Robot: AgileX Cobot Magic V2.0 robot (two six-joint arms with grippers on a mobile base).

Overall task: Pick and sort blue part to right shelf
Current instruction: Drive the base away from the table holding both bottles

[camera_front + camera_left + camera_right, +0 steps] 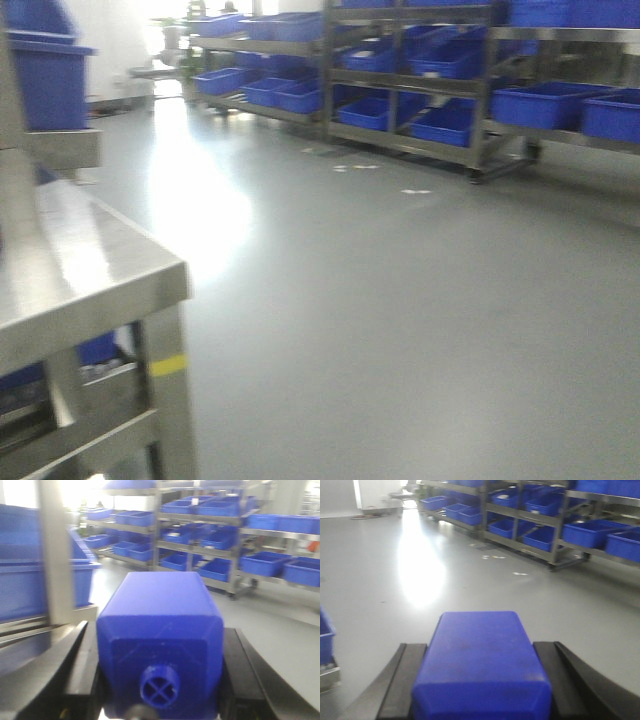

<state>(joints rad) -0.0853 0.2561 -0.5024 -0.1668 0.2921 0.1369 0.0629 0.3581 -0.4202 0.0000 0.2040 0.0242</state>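
- The left gripper (159,632) holds a blue rectangular plastic part (160,600) clamped between its 2 black fingers (85,665).
- A round boss with a cross slot (160,686) on this part faces the wrist camera.
- The right gripper (480,645) holds a second blue rectangular plastic part (482,672) clamped between its 2 black fingers (402,680).
- A stainless-steel desk (90,270) stands at the left of the front view.
- Steel shelf racks (480,90) carrying blue plastic bins (545,100) stand well apart from the desk, across the grey floor (400,300).

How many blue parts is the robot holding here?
2. One blocky blue plastic part is clamped in the left gripper; a second blue part in the right gripper. More may lie hidden in the blue plastic shelf bins.
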